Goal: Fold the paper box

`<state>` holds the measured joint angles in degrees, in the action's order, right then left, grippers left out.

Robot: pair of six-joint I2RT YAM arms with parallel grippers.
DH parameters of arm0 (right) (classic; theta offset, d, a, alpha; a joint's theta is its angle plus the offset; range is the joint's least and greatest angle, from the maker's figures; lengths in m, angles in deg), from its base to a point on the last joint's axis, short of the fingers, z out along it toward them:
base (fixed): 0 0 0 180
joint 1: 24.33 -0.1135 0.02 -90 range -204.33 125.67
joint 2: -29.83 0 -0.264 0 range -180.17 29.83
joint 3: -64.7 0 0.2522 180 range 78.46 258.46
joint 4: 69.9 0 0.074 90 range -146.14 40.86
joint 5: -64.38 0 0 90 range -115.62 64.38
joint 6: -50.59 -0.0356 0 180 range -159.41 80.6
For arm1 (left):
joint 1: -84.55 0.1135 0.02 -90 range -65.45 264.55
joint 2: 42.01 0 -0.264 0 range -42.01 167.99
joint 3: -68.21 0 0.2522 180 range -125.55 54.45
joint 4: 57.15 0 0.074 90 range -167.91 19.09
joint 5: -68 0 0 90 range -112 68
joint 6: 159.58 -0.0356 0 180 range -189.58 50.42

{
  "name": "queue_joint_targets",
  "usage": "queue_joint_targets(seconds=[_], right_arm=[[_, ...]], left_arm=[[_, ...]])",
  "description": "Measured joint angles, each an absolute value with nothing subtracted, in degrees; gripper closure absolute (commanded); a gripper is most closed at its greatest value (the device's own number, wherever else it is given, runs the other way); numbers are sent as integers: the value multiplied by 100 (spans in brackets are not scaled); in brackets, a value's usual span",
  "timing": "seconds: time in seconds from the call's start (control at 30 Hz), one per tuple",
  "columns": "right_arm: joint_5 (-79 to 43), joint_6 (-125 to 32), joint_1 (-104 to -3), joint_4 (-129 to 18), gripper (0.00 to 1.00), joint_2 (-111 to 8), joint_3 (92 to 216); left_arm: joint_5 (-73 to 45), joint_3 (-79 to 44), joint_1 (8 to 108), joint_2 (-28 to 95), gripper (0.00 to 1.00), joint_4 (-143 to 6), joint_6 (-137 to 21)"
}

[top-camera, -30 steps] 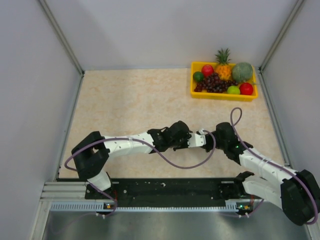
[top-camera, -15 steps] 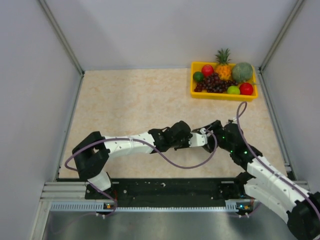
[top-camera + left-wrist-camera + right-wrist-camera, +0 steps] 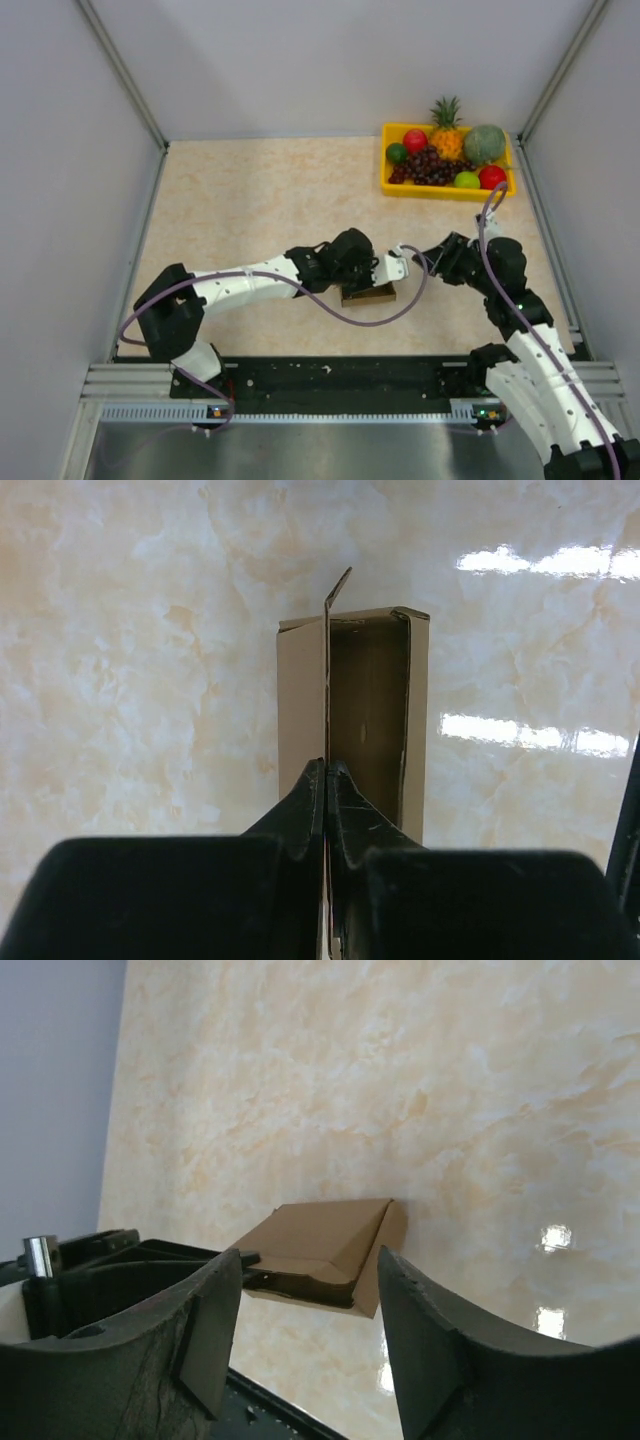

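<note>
Box pinched, left side
Left jaws are clamped on one thin wall of the paper box [image 3: 365, 710]; right jaws are spread apart, box just beyond them.

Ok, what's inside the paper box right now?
The paper box looks empty: only bare cardboard walls show. The left gripper, pinching one wall, covers its near end.

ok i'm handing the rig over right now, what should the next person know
left claw: shut on an upright panel of the paper box.
right claw: open, beside the box, apparently not touching it.
The box rests on the table, already a small rectangular shape, top open.
To do: fold the raised panel in and close it.
</note>
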<state>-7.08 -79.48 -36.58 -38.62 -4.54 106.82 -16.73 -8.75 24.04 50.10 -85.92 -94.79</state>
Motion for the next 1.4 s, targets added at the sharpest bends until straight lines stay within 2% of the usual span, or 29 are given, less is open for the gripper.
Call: queue_joint_targets(seconds=[0.23,0.33,0.37,0.43,0.77,0.87,0.9,1.03,1.17,1.23,1.4], right_arm=[[-93,-7277,-3453,-3766,32,-1245,10837],[151,-7375,-3455,-3940,31,-1309,10649],[204,-7430,-3455,-3982,31,-1304,10564],[269,-7624,-3455,-4050,31,-1304,10392],[440,-8497,-3472,-4469,33,-1494,10053],[394,-8567,-3614,-4570,37,-1575,10057],[385,-8564,-3680,-4592,43,-1632,10059],[289,-8562,-3770,-4590,53,-1894,10059],[313,-8621,-3781,-4712,64,-2144,10059],[377,-8741,-3888,-4902,65,-2281,10059],[514,-9082,-4659,-5671,76,-2981,10064]], left_arm=[[-997,-967,2793,4862,99,-8989,-9376],[-853,-963,2758,4862,96,-9046,-9322],[-853,-961,2736,4862,90,-9044,-9308],[-903,-908,2677,4860,86,-8976,-9265],[-1721,-117,2076,4691,80,-8294,-9037],[-2070,80,1869,4687,71,-8117,-9022],[-2202,148,1783,4687,69,-8076,-8998],[-2396,233,1619,4728,60,-7973,-8911],[-2381,307,1587,4809,56,-7842,-8747],[-2350,340,1589,4833,55,-7785,-8657],[-2204,419,1615,4838,53,-7623,-8410]])
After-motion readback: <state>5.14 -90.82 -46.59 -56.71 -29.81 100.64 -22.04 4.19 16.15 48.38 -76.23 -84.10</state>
